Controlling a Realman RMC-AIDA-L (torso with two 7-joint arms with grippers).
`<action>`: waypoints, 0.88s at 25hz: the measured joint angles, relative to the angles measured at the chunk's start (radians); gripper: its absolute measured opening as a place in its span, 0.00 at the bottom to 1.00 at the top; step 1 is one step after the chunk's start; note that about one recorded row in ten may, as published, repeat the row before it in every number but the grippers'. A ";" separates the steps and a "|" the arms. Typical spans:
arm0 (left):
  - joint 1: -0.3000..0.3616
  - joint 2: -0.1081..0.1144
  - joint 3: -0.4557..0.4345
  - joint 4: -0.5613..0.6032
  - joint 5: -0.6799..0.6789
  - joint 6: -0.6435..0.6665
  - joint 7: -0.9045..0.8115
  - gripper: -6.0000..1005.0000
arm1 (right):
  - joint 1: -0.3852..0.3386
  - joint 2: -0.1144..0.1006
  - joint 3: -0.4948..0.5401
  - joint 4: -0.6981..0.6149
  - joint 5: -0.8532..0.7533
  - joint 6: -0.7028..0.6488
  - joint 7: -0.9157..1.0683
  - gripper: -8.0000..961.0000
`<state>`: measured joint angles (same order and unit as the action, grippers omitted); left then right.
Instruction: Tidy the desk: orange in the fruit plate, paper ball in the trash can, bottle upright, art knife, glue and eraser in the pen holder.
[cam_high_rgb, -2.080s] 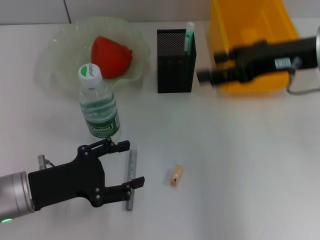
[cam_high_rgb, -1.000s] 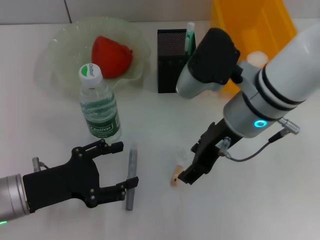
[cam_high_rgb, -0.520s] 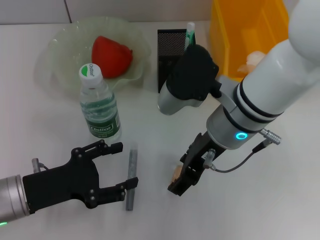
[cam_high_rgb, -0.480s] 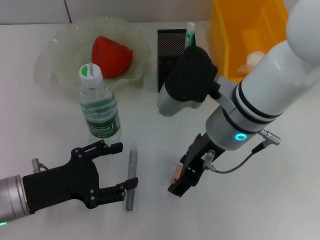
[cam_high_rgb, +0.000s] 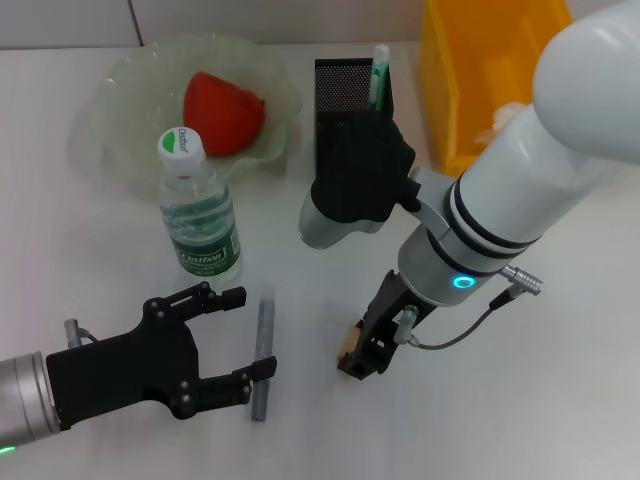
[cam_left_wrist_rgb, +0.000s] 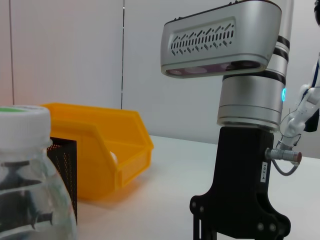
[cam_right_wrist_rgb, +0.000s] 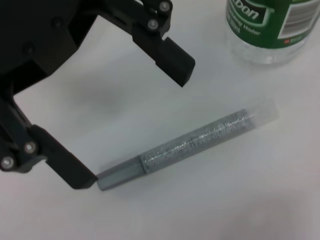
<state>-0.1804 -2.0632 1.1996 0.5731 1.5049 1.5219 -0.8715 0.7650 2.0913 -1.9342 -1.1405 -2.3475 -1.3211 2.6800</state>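
Note:
The tan eraser (cam_high_rgb: 347, 341) lies on the white desk, mostly covered by my right gripper (cam_high_rgb: 362, 352), which is down over it. My left gripper (cam_high_rgb: 243, 334) is open at the front left, with the grey glue stick (cam_high_rgb: 262, 350) lying near its fingertips; the right wrist view shows the glue (cam_right_wrist_rgb: 190, 147) and those fingers (cam_right_wrist_rgb: 167, 50). The bottle (cam_high_rgb: 198, 212) stands upright. The orange (cam_high_rgb: 220, 110) lies in the fruit plate (cam_high_rgb: 120, 95). The art knife (cam_high_rgb: 378, 72) stands in the pen holder (cam_high_rgb: 345, 95). The paper ball (cam_high_rgb: 505, 118) is in the trash can (cam_high_rgb: 470, 60).
The right arm's large white and black body (cam_high_rgb: 500, 190) hangs over the desk's middle and right. In the left wrist view the right gripper's base (cam_left_wrist_rgb: 240, 200) stands close ahead, with the bottle (cam_left_wrist_rgb: 25, 180) beside the camera and the trash can (cam_left_wrist_rgb: 105, 150) behind.
My right arm has swung from over the trash can down to the eraser and lowered onto it. My left gripper drew back slightly, then stayed still and open by the glue.

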 joint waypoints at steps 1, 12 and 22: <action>0.000 0.000 0.000 0.000 0.000 0.000 0.000 0.82 | 0.000 0.000 -0.004 -0.002 0.003 0.005 0.000 0.58; 0.001 0.000 0.000 -0.001 0.000 0.000 0.000 0.82 | -0.047 -0.002 0.027 -0.080 -0.003 -0.001 0.000 0.44; 0.000 0.000 0.000 -0.001 0.000 0.000 0.000 0.82 | -0.138 -0.008 0.376 -0.338 -0.108 -0.022 -0.057 0.47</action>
<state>-0.1809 -2.0632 1.1995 0.5721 1.5048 1.5216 -0.8712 0.6273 2.0836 -1.5580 -1.4788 -2.4550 -1.3434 2.6226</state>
